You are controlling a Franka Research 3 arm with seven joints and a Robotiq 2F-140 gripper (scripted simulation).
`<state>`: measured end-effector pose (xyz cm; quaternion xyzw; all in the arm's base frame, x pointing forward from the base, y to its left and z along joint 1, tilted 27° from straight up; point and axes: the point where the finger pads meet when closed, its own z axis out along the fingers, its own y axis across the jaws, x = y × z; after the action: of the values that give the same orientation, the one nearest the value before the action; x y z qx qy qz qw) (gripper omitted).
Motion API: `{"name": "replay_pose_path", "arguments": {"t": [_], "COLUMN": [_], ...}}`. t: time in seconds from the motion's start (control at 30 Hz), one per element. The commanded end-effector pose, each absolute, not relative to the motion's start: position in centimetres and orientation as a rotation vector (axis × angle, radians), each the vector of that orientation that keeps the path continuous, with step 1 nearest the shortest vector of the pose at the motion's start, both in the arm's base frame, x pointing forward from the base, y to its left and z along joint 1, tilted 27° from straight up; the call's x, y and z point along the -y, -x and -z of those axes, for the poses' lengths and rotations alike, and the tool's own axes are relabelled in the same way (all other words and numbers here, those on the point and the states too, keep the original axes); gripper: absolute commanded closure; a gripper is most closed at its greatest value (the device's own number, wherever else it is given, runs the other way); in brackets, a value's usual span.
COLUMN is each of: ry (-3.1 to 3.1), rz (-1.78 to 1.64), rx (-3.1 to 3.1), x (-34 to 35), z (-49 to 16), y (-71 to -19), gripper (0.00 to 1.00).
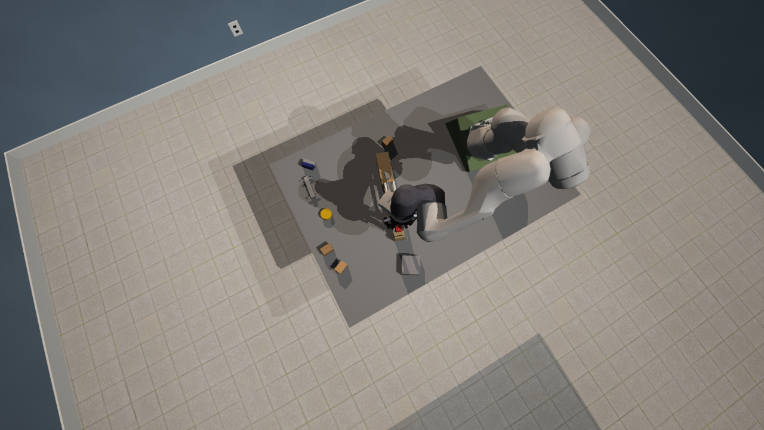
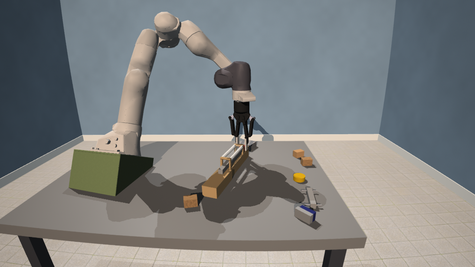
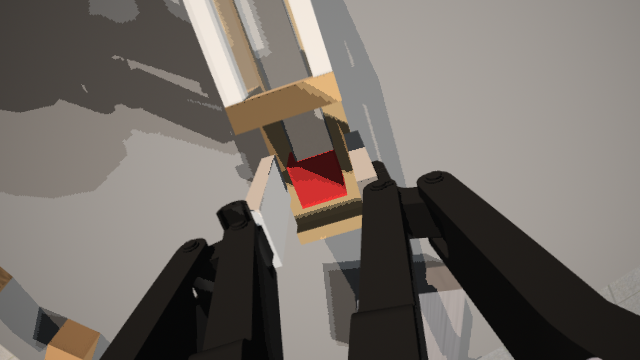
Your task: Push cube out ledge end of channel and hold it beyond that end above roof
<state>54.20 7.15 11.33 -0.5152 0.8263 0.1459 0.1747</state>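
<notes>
Saw red cube (image 1: 398,228) (image 2: 243,147) (image 3: 318,180) low on the ledge — past the roof of the channel (image 1: 390,186) (image 2: 225,158) (image 3: 285,104), between grey bar (image 3: 307,135) and lip (image 3: 330,231). Found end effector (image 1: 397,220) (image 2: 241,146) (image 3: 316,167) pointing down, partly spread astride ledge and cube — pinching nothing.
</notes>
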Motion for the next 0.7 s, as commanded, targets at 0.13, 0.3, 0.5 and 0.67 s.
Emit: {"name": "replay_pose_path", "arguments": {"t": [0.13, 0.3, 0.5, 0.67], "ry": [1.478, 1.478, 1.478, 1.478], "rz": [-0.413, -0.413, -0.413, -0.413], "rx": [-2.325, -2.325, -2.325, -2.325], "x": [-7.25, -7.25, -7.25, -7.25], "z": [-11.38, -11.38, -11.38, -11.38], "y": [-54.25, -54.25, -54.25, -54.25], "gripper": [1.00, 1.00, 1.00, 1.00]}}
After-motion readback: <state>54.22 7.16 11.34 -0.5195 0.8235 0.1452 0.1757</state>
